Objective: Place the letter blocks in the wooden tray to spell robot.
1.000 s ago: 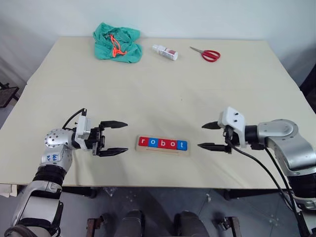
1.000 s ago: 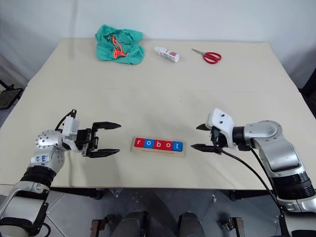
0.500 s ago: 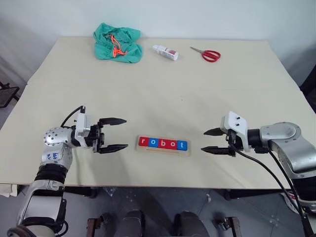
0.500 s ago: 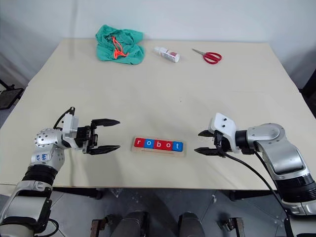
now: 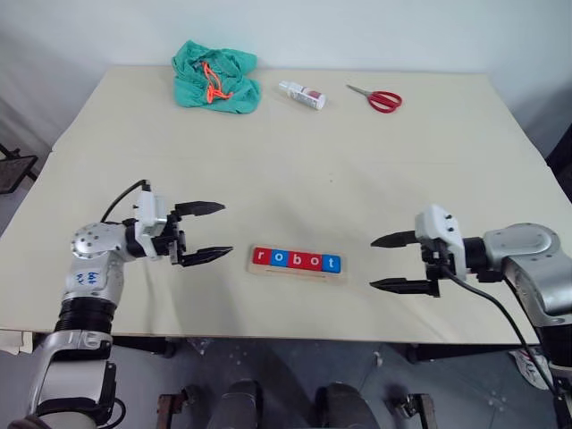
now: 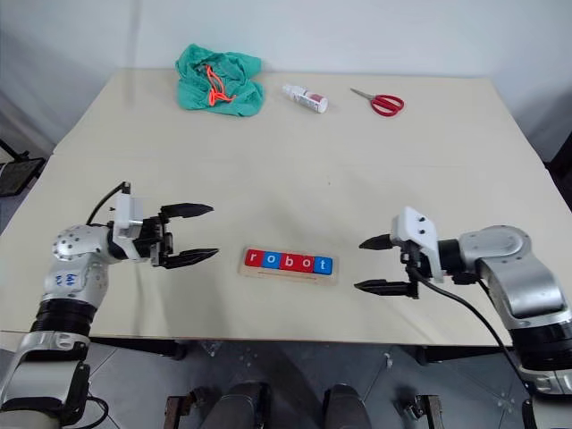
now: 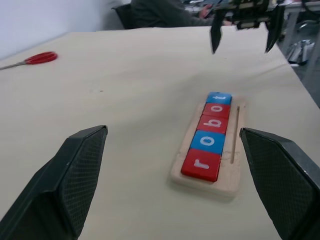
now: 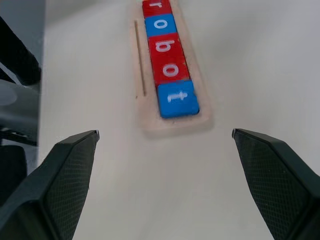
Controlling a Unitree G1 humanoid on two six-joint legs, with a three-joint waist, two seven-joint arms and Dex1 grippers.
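Five letter blocks (image 5: 295, 260) lie in a row in the wooden tray (image 5: 296, 273) near the table's front edge and spell "robot": red r (image 7: 200, 165), blue o (image 7: 210, 142), red b (image 7: 213, 124), red o (image 7: 217, 108), blue t (image 7: 219, 97). My left gripper (image 5: 225, 230) hovers to the left of the tray, open and empty, pointing at it. On the other side my right gripper (image 5: 373, 263) is also open and empty, pointing at the t end (image 8: 177, 97). Neither gripper touches the tray.
At the table's far side lie a green cloth with an orange cord (image 5: 214, 79), a small white bottle (image 5: 300, 93) and red scissors (image 5: 382, 98). The tray sits close to the table's front edge (image 5: 295, 332).
Both grippers have drawn back from the tray, the left one to the left and slightly up, the right one to the right. The right gripper's jaws have spread wider.
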